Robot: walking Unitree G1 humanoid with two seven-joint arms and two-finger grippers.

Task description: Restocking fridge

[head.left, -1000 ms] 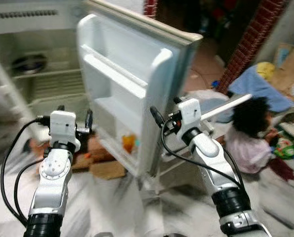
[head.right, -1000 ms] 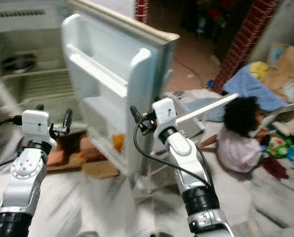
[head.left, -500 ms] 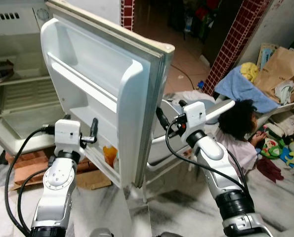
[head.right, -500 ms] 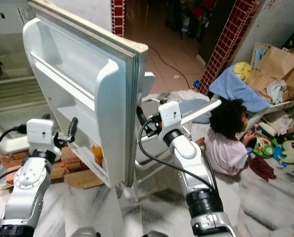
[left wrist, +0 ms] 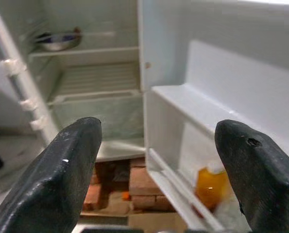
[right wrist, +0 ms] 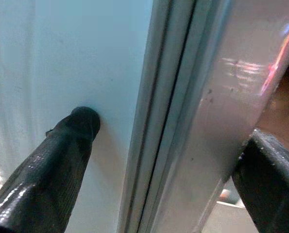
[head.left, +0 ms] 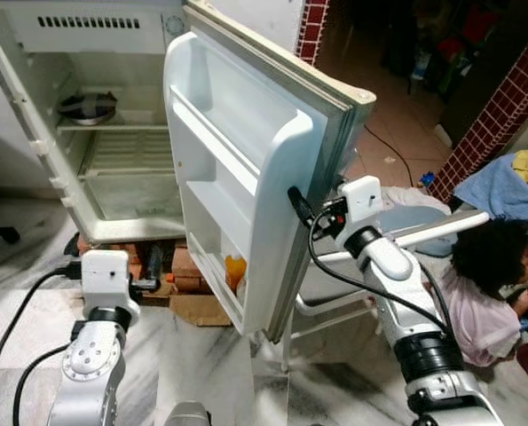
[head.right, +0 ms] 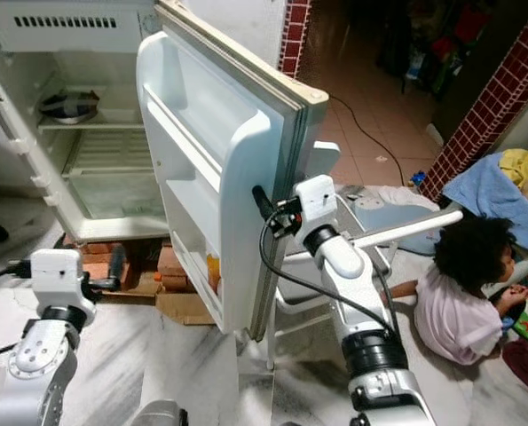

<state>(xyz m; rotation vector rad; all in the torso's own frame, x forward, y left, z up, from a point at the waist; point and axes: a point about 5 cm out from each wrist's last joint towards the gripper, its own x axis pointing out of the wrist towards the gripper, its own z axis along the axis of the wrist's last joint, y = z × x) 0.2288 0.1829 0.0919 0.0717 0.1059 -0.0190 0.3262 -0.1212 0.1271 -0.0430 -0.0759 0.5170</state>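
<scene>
The fridge (head.left: 95,133) stands open at the far left, its shelves nearly bare except for a metal bowl (head.left: 84,106) on the upper one. The fridge door (head.left: 246,177) swings out toward the robot, and an orange bottle (head.left: 235,269) sits in its lowest door shelf. The right gripper (right wrist: 168,160) straddles the door's free edge, one finger (right wrist: 69,141) touching the inner liner and the other on the outer face, apparently to hold the door or swing it. The left gripper (left wrist: 159,165) hangs low at near left, fingers spread wide and empty, aimed at the door shelves. A person (head.left: 490,284) sits on the floor at right.
</scene>
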